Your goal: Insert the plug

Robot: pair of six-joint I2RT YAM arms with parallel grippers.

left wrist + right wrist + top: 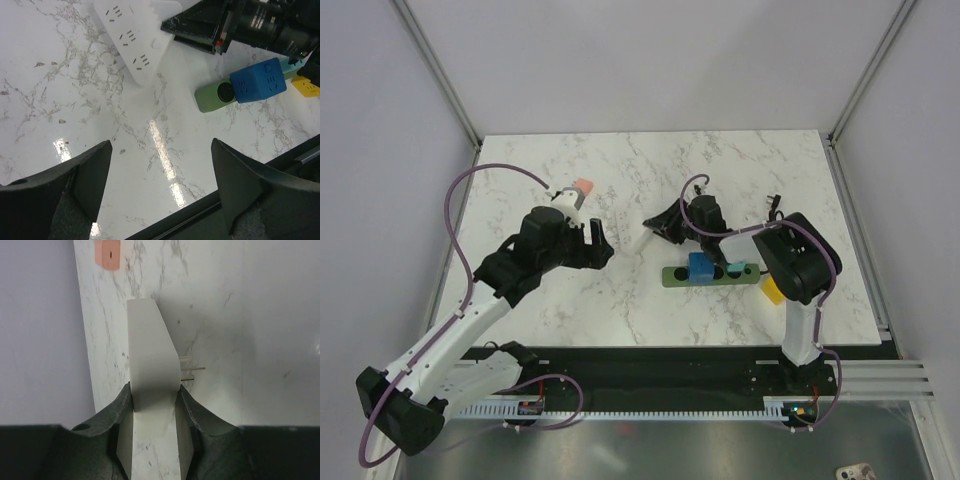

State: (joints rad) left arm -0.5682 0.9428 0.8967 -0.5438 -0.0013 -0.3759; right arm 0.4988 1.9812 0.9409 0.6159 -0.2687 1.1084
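Observation:
The bright-blue cube plug (701,267) stands on top of the green power strip (677,276), near its left end; I cannot tell whether its prongs are in. It also shows in the left wrist view (257,80), on the green strip (210,98). My right gripper (660,225) is just behind the strip and is shut (155,390) on a white plug with metal prongs at its side. My left gripper (600,245) is open and empty (160,175) over bare marble, left of the green strip.
The white plug's socket face (130,40) shows in the left wrist view. A pink block (583,188) lies at the back left. A yellow block (772,290) lies by the green strip's right end. A teal piece (740,268) sits on the strip. The table's front edge (210,210) is near.

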